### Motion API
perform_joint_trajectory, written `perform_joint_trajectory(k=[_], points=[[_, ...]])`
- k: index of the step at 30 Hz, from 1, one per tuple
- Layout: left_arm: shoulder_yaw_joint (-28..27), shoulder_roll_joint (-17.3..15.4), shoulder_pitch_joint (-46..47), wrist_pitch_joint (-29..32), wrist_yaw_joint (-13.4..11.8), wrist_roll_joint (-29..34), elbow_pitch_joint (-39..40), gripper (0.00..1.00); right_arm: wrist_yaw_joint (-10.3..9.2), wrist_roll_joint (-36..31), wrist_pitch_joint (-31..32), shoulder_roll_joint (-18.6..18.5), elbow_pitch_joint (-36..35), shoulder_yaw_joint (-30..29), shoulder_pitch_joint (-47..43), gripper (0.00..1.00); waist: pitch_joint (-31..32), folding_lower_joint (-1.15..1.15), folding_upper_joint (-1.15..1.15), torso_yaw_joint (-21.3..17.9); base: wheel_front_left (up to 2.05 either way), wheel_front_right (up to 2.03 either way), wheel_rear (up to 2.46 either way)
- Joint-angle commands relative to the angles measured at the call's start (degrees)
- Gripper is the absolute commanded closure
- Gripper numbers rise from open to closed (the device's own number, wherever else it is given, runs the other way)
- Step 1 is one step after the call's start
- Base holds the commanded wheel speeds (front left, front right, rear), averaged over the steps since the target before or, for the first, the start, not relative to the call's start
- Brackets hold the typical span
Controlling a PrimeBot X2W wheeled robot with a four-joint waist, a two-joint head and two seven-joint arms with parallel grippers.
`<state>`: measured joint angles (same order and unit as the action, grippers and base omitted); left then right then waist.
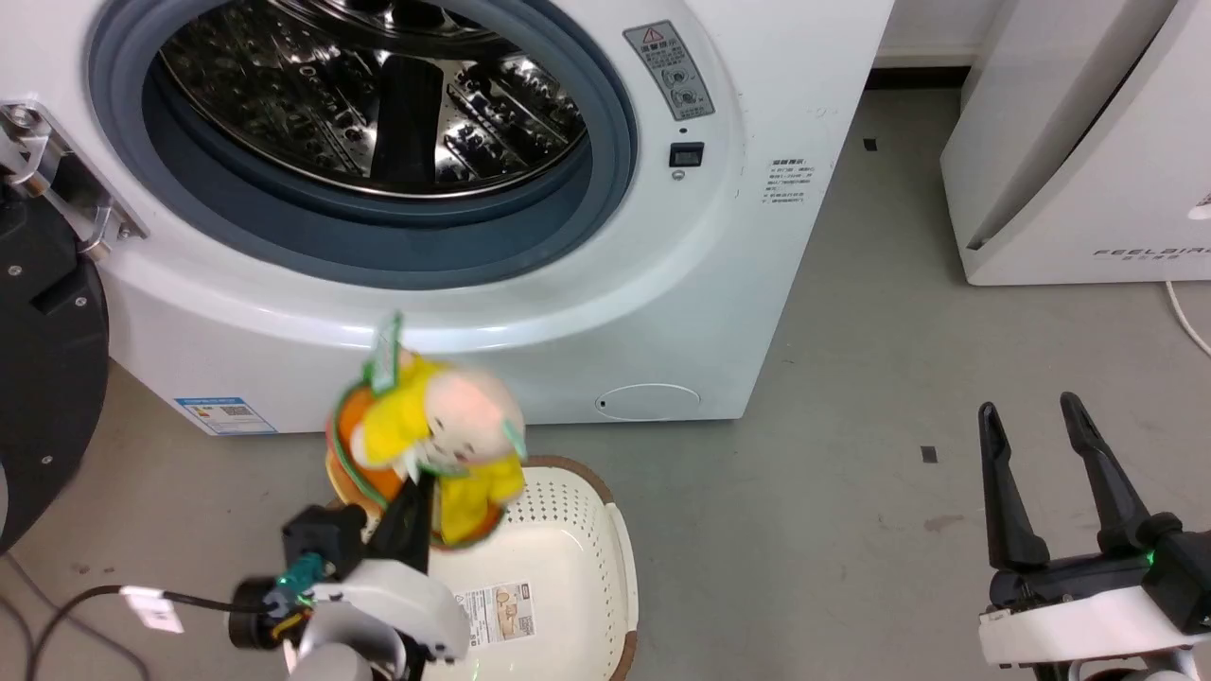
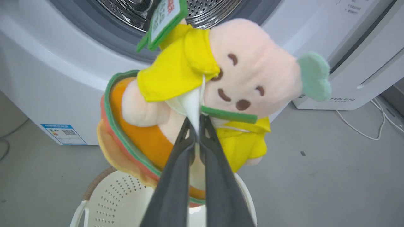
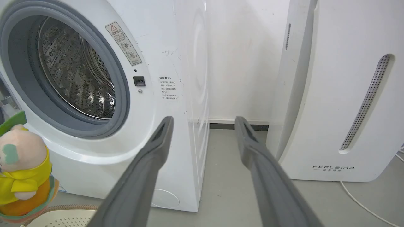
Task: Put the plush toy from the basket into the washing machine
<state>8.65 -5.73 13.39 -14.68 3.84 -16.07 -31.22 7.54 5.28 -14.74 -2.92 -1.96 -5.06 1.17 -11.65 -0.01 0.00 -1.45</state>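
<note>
Grey floor [image 1: 851, 378] fronts the washing machine [image 1: 662, 284]; left pincer [image 2: 197, 124] clamped on white fabric at the neck of the plush toy [image 1: 426, 426]; toy hangs just above the basket [image 1: 568, 530], drum [image 1: 284, 85] at its 12 o'clock; right pincer [image 1: 1029, 407] apart, empty, at 4 o'clock. Step judged: transfer; next move calls for lifting over the gasket [image 1: 378, 236], reaching in, releasing.

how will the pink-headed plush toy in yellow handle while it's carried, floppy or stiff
Probably soft and floppy: the pink-headed plush toy is held only by a white cloth flap pinched in the left gripper. Likely light, since that small pinch carries it. It may swing; the head view shows it blurred.
</note>
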Motion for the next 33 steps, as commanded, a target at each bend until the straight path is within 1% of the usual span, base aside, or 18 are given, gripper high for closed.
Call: perform_joint_trajectory(k=[1,3,4,5,9,12,14,18,23,26,33], points=[[-1.15,0.23,-0.70,-0.31,-0.40,0.94,3.82,1.00,-0.05,0.19,-0.26,0.04,0.16,0.16,-0.80,0.00,0.12,0.01,0.00,-0.13,0.00,0.00,0.00],[-2.23,0.12,-0.92,-0.31,-0.51,1.67,7.38,1.00,-0.05,0.28,-0.26,0.04,-0.01,0.30,-0.77,0.00,-0.18,0.01,0.00,-0.48,0.00,0.00,0.00],[-2.23,0.12,-0.92,-0.31,-0.51,1.67,7.38,1.00,-0.05,0.28,-0.26,0.04,-0.01,0.30,-0.77,0.00,-0.18,0.01,0.00,-0.48,0.00,0.00,0.00],[-3.13,-0.14,-0.59,-0.31,-0.47,2.39,10.54,1.00,-0.05,0.38,-0.26,0.04,-0.24,0.31,-0.61,0.00,-0.80,0.01,0.00,-0.99,0.00,0.00,0.00],[-4.33,-1.33,2.00,-0.31,-0.22,3.70,14.99,1.00,-0.05,0.56,-0.26,0.04,-0.65,0.15,-0.02,0.00,-2.98,0.01,0.00,-2.27,0.00,0.00,0.00],[-4.73,-2.26,4.28,-0.31,-0.09,4.04,15.99,1.00,-0.05,0.71,-0.26,0.04,-0.94,0.06,0.44,0.00,-4.69,0.01,0.00,-3.05,0.00,0.00,0.00],[-4.89,-3.67,7.38,-0.01,0.15,4.48,16.09,1.00,-0.05,0.89,-0.26,0.04,-1.18,-0.05,1.03,0.00,-6.45,0.01,0.00,-3.80,0.00,0.00,0.00],[-5.73,-6.96,14.88,2.69,0.36,5.14,16.21,1.00,-0.05,1.42,-0.26,0.04,-1.80,0.00,2.58,0.00,-11.07,0.01,0.00,-5.68,0.00,0.00,0.00],[-6.25,-11.58,26.32,7.91,1.29,5.43,14.59,1.00,-0.05,2.55,-0.26,0.04,-2.53,-0.20,4.69,0.00,-17.68,0.01,0.00,-8.02,0.00,0.00,0.00],[-5.44,-14.60,33.65,10.91,2.04,6.19,12.32,1.00,-0.05,3.25,-0.26,0.04,-2.70,0.06,5.97,0.00,-21.57,0.01,0.00,-9.35,0.00,0.00,0.00],[-1.85,-21.54,51.16,16.68,3.18,8.94,2.98,1.00,-0.05,5.36,-0.26,0.04,-2.75,0.70,8.55,0.00,-28.20,0.01,0.00,-12.04,0.00,0.00,0.00]])
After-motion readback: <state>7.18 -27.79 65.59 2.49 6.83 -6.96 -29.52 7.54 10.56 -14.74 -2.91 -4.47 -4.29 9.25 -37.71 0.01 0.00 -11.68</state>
